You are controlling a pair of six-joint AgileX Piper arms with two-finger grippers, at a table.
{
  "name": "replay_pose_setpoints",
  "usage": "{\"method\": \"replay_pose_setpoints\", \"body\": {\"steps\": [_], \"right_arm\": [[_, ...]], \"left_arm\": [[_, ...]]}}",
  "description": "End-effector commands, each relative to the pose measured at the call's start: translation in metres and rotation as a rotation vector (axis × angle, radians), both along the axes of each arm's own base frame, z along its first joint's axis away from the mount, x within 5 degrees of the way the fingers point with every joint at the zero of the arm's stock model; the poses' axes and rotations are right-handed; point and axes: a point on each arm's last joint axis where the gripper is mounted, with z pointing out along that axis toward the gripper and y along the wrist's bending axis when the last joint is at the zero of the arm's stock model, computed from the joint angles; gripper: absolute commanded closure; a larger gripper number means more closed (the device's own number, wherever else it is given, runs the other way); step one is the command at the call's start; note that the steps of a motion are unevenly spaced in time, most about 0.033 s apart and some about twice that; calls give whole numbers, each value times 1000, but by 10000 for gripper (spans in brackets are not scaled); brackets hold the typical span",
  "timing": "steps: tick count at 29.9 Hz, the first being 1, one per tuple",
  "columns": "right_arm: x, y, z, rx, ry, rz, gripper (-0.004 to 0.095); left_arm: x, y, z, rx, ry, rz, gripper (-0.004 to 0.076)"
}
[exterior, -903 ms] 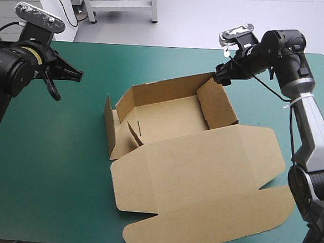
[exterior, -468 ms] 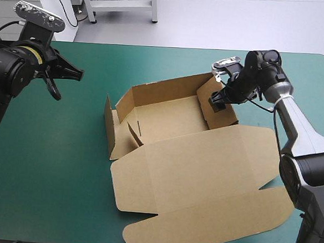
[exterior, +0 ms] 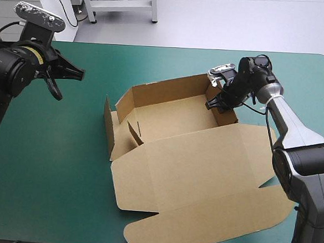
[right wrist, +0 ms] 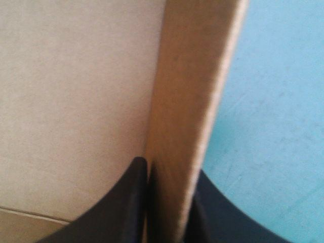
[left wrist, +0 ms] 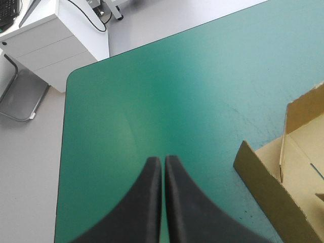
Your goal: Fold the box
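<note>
Nearest you, the box (exterior: 192, 168) lies on the table (exterior: 41, 180), a little right of centre. Its lid (exterior: 204, 158) is flat, and the rounded tuck flap (exterior: 210, 222) reaches almost to the near edge. Beyond the lid the tray (exterior: 168, 113) is open, with its back and side walls raised. The left wall (exterior: 108, 126) leans outward, and a small flap (exterior: 133, 133) stands inside that corner. Your right gripper (exterior: 214, 104) is at the tray's right wall (right wrist: 187, 101), about midway along it. Its black fingers are closing on that wall, one inside the tray and one outside. Your left gripper (left wrist: 163, 159) hangs over the table toward the far left corner, well apart from the box, its fingers pressed together on nothing.
</note>
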Motion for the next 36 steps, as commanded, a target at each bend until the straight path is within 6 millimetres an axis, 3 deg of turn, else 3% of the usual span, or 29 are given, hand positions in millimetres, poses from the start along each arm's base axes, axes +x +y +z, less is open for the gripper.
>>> {"method": "replay_pose_setpoints", "body": {"steps": [1, 6, 12, 22, 28, 36], "right_arm": [[-4, -2, 37, 33, -123, -2, 921], [-4, -2, 54, 39, -149, 4, 929], [-12, -4, 96, 54, -226, 6, 929], [-59, -21, 179, 71, -444, -1, 929], [-95, -58, 223, 76, -567, -84, 929], [-133, -114, 260, 187, -683, -178, 929]], "left_arm": [[-9, 4, 17, -24, -101, -2, 717], [-9, 4, 17, -23, -97, -2, 717], [-9, 4, 15, -21, -86, 2, 717], [-8, 4, 12, -12, -72, 5, 717], [-2, 7, 0, 44, -54, 44, 717], [7, 6, -15, 87, -52, 53, 717]]}}
